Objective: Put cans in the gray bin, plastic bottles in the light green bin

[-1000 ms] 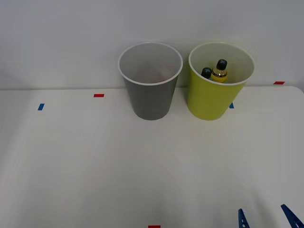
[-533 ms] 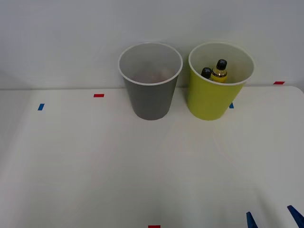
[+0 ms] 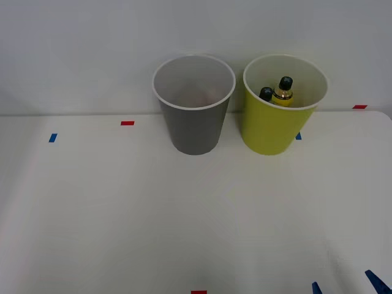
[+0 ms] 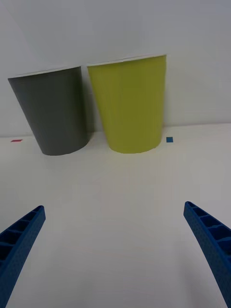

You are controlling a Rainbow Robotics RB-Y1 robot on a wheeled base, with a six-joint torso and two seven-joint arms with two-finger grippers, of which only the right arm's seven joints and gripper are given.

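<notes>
Two slim black-capped plastic bottles (image 3: 277,90), one yellow, stand inside the lime tapered light green bin (image 3: 269,131), just beside the dark gray bin (image 3: 195,128). Nothing is held between the wide-spread blue ribbed fingers (image 4: 19,240); retreat should be kept low over the white surface (image 3: 122,214).

The gray bin (image 3: 194,116) stands left of the light green bin (image 3: 278,125) (plastic bottles (image 3: 278,92) inside) at the worktop's (image 3: 122,214) rear.

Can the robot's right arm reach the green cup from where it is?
Probably yes. The right gripper is open and faces the light green bin, with only bare table between them. The gray bin stands off to the side.
</notes>
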